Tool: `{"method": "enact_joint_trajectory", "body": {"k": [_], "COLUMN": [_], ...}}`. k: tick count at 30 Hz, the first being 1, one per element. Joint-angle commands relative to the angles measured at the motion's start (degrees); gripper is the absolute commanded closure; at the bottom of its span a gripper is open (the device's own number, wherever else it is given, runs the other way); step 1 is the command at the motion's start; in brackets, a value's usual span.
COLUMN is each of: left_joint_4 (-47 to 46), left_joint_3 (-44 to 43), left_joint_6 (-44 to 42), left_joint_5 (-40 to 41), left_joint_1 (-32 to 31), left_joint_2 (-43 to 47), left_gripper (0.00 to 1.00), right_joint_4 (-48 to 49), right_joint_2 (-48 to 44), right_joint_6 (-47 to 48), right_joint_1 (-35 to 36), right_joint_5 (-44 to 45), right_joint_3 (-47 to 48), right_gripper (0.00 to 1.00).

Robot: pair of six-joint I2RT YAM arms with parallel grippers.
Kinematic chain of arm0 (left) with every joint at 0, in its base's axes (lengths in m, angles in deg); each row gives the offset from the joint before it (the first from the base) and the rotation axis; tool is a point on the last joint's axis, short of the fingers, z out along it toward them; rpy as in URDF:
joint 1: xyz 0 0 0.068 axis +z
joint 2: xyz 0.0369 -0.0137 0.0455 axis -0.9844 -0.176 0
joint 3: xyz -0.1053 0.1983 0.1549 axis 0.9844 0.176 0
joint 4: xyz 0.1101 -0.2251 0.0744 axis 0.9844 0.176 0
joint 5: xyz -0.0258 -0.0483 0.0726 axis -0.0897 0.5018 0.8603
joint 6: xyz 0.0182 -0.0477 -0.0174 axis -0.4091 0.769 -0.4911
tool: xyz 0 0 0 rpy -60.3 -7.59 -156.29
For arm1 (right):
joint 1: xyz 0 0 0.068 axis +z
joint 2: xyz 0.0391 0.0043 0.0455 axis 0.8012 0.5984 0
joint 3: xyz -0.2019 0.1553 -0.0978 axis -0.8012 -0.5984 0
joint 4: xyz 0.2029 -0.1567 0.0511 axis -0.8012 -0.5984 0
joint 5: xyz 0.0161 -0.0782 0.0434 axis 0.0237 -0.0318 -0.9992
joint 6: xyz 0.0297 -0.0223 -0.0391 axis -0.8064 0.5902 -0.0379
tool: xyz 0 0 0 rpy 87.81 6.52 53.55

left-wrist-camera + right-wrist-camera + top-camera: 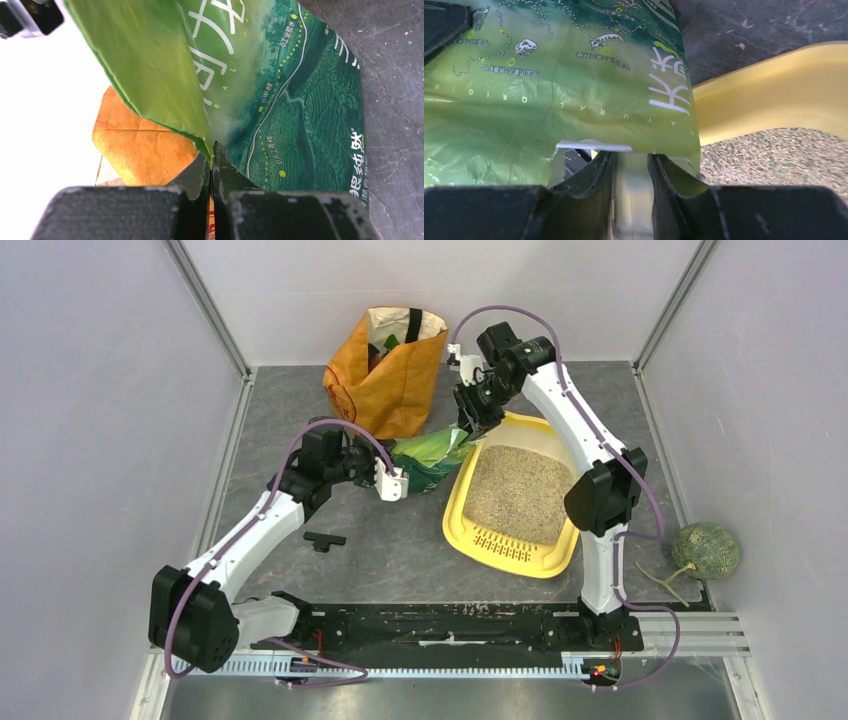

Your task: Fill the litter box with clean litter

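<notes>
Pinching thin fold of green bag (280, 100): left gripper (212, 150), jaws pressed together. Right gripper (630, 157) jaws part-spread, bag's edge wadded between them, seemingly gripped. Bag slung between both arms, one end at far-left corner of yellow tray (505, 545); litter (520, 490) covers tray floor.

Risks: slick film slides from pinch, bag drops; mouth off rim, grains spill on table (400, 560); arms pulling apart tear film.

Count: one green bag, one tray, one orange bag (390, 380), one melon (705, 548), one small black piece (323, 539).
</notes>
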Motion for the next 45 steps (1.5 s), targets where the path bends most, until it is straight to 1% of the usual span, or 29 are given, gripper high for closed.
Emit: {"method": "enact_joint_trajectory", "body": {"k": [1, 5, 8, 13, 17, 29, 31, 37, 38, 42, 45], "left_joint_4": [-12.08, -12.05, -12.05, -11.96, -12.01, -12.32, -12.32, -12.63, -12.81, -12.93, -12.60], "left_joint_3": [-1.62, -0.97, -0.35, -0.32, -0.25, -0.07, 0.11, 0.12, 0.03, -0.70, -1.48], "left_joint_6": [-5.46, -5.03, -4.87, -4.99, -5.53, -6.85, -6.93, -7.24, -7.29, -7.59, -7.47], "left_joint_5": [-2.00, -1.80, -2.05, -2.50, -3.07, -3.90, -4.07, -4.09, -4.08, -4.24, -4.24], "left_joint_1": [0.14, 0.07, 0.11, 0.07, 0.11, -0.06, -0.22, -0.50, -0.59, -0.57, -0.60], "left_joint_2": [4.28, 5.05, 5.58, 5.97, 6.19, 6.10, 6.03, 4.91, 4.57, 3.71, 3.06], "left_gripper": [0.98, 0.98, 0.98, 0.98, 0.98, 0.98, 0.98, 0.98, 0.98, 0.98, 0.98], "right_joint_4": [-1.79, -3.92, -4.40, -3.67, -4.07, -3.79, -3.52, 0.67, 1.93, 4.71, 10.29], "right_joint_2": [1.56, 1.13, 0.48, -0.01, 1.65, 8.94, 10.21, 12.23, 12.25, 12.25, 11.53], "right_joint_6": [-2.27, -4.73, -5.91, -10.03, -12.31, -13.68, -13.76, -13.44, -13.90, -15.66, -16.65], "right_joint_1": [-2.52, -6.09, -6.84, -6.61, -5.88, -1.80, -1.26, -1.08, -0.96, -0.59, -0.68], "right_joint_5": [-5.28, -7.43, -7.16, -2.07, 1.17, 1.73, -0.12, -15.04, -16.50, -18.66, -26.23], "right_joint_3": [0.11, 3.13, 3.65, 3.41, 1.79, 2.01, 2.82, 3.00, 2.67, -0.05, -3.34], "right_gripper": [1.00, 1.00, 1.00, 1.00, 1.00, 1.00, 1.00, 1.00, 1.00, 1.00, 1.00]}}
